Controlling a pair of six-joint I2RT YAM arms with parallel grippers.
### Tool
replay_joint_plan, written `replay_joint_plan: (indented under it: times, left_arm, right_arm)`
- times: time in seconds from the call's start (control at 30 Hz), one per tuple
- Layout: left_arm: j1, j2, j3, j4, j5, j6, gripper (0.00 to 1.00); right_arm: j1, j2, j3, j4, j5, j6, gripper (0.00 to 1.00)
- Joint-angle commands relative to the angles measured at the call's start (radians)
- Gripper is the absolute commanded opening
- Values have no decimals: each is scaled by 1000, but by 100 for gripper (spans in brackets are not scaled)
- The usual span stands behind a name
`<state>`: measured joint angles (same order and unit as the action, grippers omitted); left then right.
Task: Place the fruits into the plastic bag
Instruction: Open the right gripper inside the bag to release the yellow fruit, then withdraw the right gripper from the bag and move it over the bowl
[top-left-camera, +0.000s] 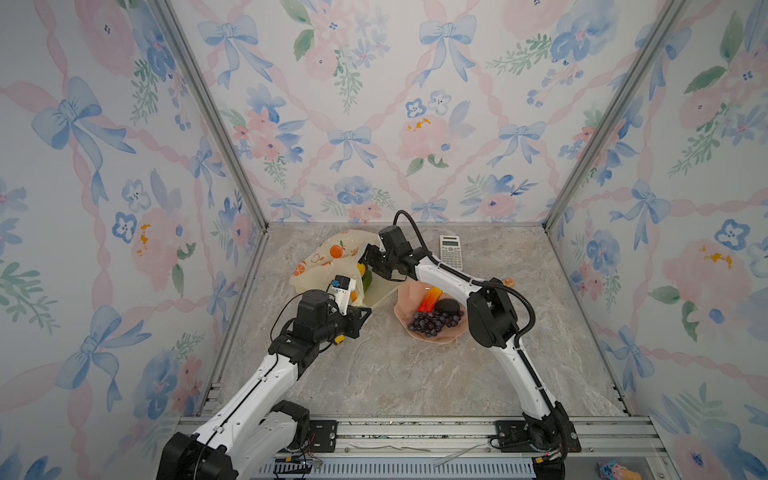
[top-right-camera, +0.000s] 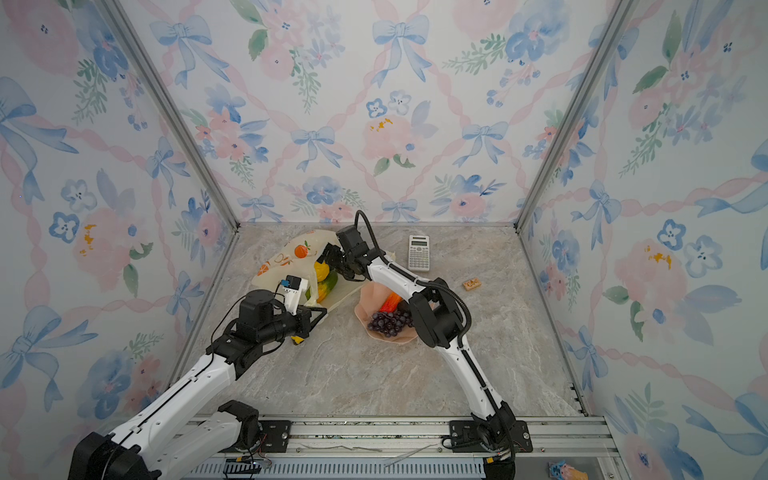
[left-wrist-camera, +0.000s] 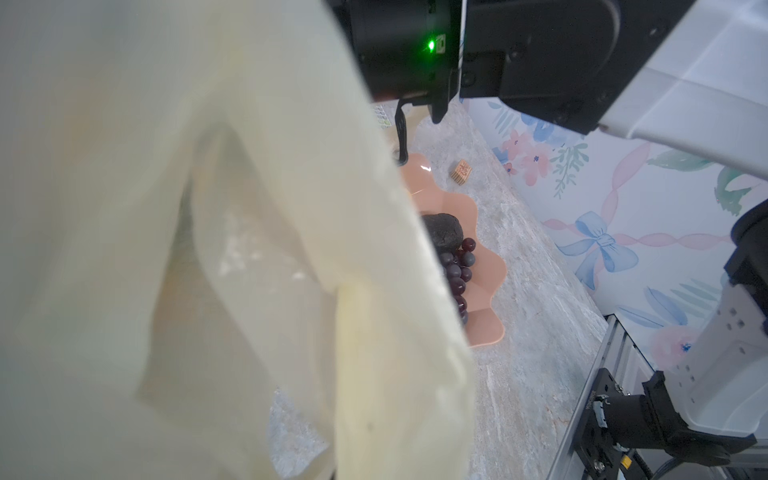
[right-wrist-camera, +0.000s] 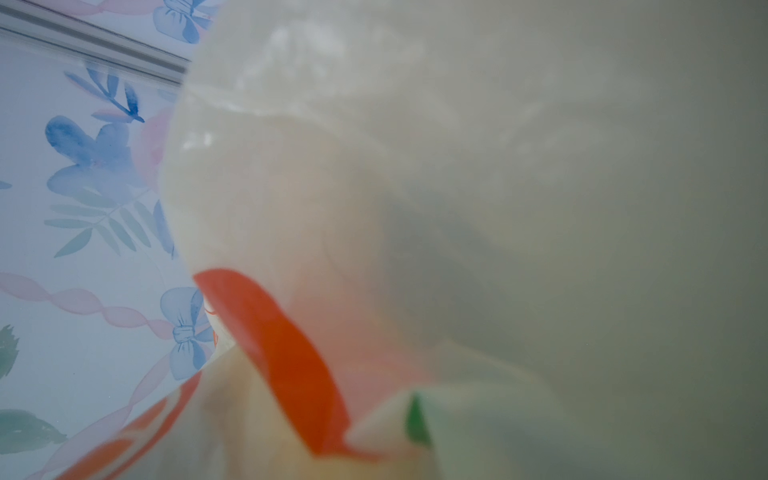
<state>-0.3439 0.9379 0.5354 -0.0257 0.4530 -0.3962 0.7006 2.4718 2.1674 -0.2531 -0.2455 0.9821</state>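
Right wrist view: plastic bag (right-wrist-camera: 457, 187) blocks most of it.

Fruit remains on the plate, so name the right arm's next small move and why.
Probably draw the right gripper back out of the plastic bag toward the pink plate: its jaws look open at the bag mouth, while grapes and a red-yellow fruit still wait there.

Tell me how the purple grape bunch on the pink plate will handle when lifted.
The grape bunch looks like many glossy beads, so probably slippery. It sprawls loosely across the plate, so it may droop or swing from one grasped end.
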Motion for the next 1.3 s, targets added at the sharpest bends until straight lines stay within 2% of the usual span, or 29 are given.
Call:
replay_joint_plan:
  times: [0.0,0.5,1.0,1.27]
  left_arm:
    - [-2,-3,27,-7,3,22,0]
    - [-3,-16,24,-6,-2,23,0]
    - [-3,-32,20,-17,-46,23,0]
    - [-3,-30,16,-17,-60,25,0]
  right_arm:
    - [-10,-2,34,17,23,-2,98]
    - [-7,-110,-39,-20,6,-45,97]
    - [-14,-370,-318,-98,-115,-105,96]
    - [-1,-527,-485,-115,-118,-156,96]
